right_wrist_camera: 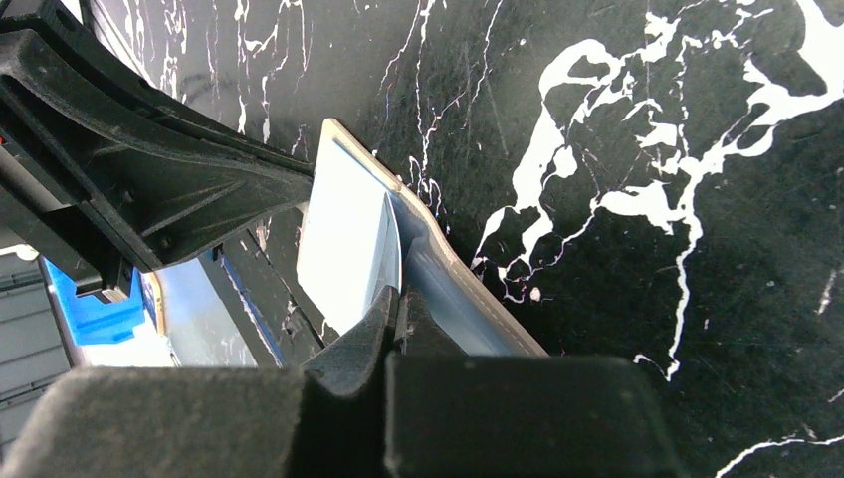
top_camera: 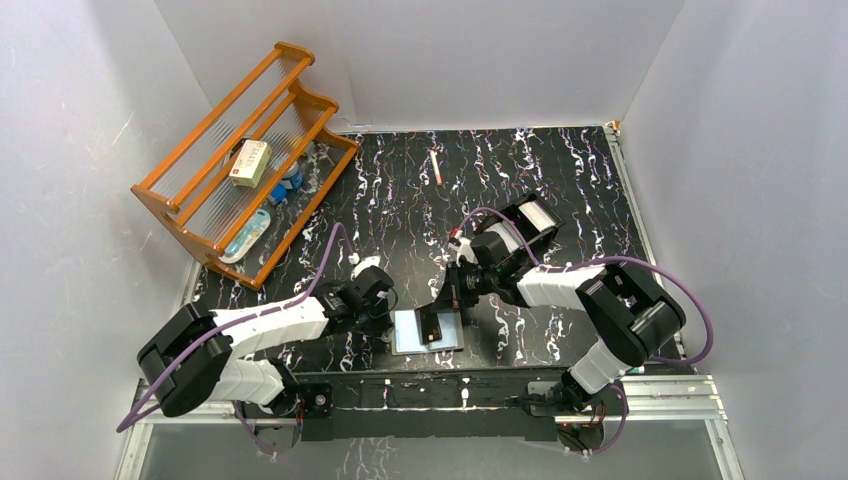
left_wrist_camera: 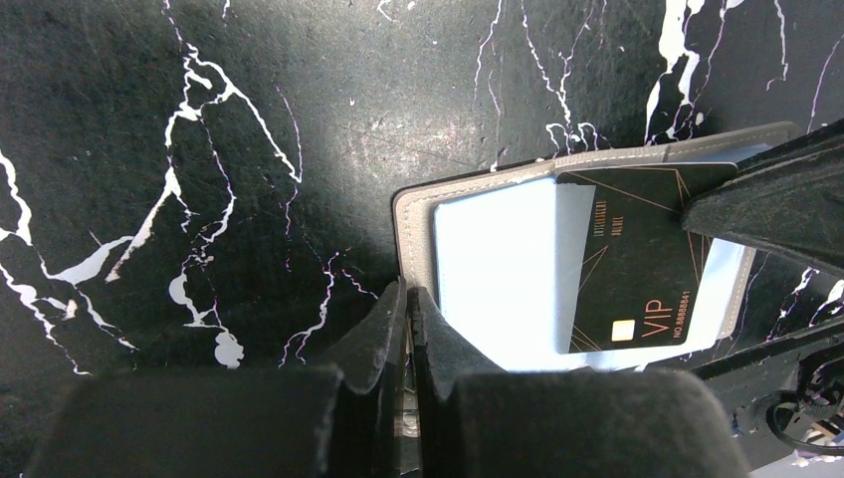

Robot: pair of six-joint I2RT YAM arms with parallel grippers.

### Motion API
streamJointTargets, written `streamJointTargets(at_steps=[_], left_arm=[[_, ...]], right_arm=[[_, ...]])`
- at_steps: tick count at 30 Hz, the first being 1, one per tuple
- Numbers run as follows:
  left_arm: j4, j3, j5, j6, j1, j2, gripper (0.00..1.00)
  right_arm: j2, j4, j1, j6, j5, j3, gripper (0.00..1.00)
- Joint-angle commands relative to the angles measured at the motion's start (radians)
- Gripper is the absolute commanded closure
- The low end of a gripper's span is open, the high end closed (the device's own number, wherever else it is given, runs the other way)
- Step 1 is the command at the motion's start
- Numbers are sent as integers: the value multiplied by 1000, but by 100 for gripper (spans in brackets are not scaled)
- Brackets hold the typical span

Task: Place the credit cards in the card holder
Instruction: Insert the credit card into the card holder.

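Observation:
The card holder lies open near the table's front edge, grey-brown rim and shiny pale-blue inside. In the left wrist view the holder has a black credit card with gold lines and "VIP" lying partly over its right half. My left gripper is shut on the holder's left edge; in the top view it is at the holder's left side. My right gripper is shut on the card, which looks pale with glare here, against the holder's flap. In the top view the right gripper is at the holder's far right corner.
A wooden rack stands at the back left with a cream box and small blue items. A thin pink stick lies at the back middle. White walls close in the black marbled table on three sides.

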Motion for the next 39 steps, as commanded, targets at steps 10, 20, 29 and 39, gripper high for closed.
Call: streamJointTargets(at_steps=[10, 20, 29, 39], left_arm=[[-57, -14, -47, -21, 3, 33, 100], [-49, -24, -23, -64, 2, 41, 100], [-34, -44, 25, -116, 2, 41, 100], [-21, -60, 32, -133, 1, 6, 100]], right_arm=[[-41, 0, 10, 97, 52, -61, 100], [-72, 210, 37, 222, 86, -166, 100], [-47, 345, 65, 295, 158, -190, 100], [-26, 205, 108, 271, 213, -120, 86]])
